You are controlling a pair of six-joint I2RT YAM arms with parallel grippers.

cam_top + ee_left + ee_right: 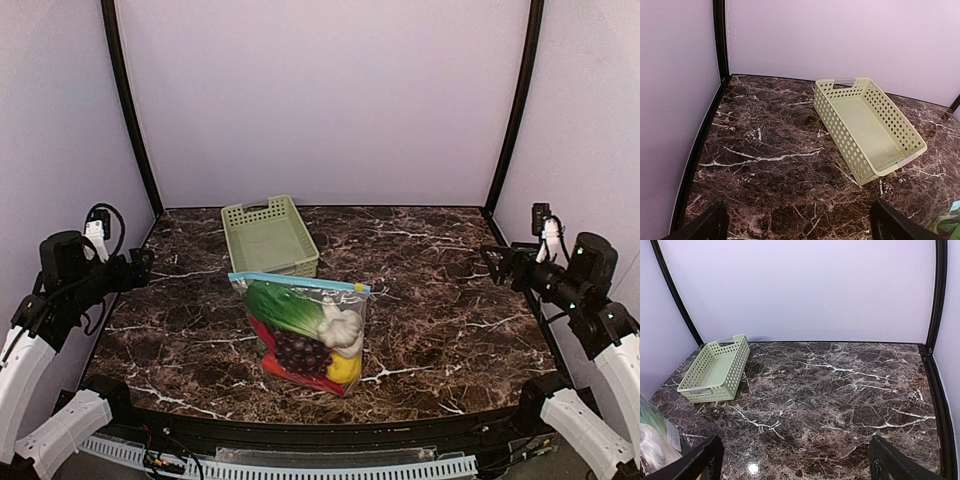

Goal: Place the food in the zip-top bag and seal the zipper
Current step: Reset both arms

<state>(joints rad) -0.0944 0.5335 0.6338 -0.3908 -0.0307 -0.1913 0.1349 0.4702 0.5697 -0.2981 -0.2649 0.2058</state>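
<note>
Nearest to the front edge of the table, in the middle, lies the zip-top bag, flat, with its mouth turned away from the arms; all the food I can see is inside it: the red chilli peppers and the lemon at the near end, then the grapes, the garlic and the green bok choy closer to the mouth. No piece of food shows outside the bag. Along the far edge of the bag runs the zipper, a straight light blue strip, with its yellowish slider tab at the right end, so I judge that the filling is finished and the sealing is done or almost done; whether the strip is pressed together over its whole length is too small to tell. The next move, if one is needed, would be to hold the mouth at one end and push the tab or press along the strip. A little further back, at both sides, the left gripper and the right gripper hang well apart from the bag, each with the fingers spread wide, holding nothing and touching nothing. Behind the bag, just beside its mouth, stands the pale green basket, with nothing in it
</note>
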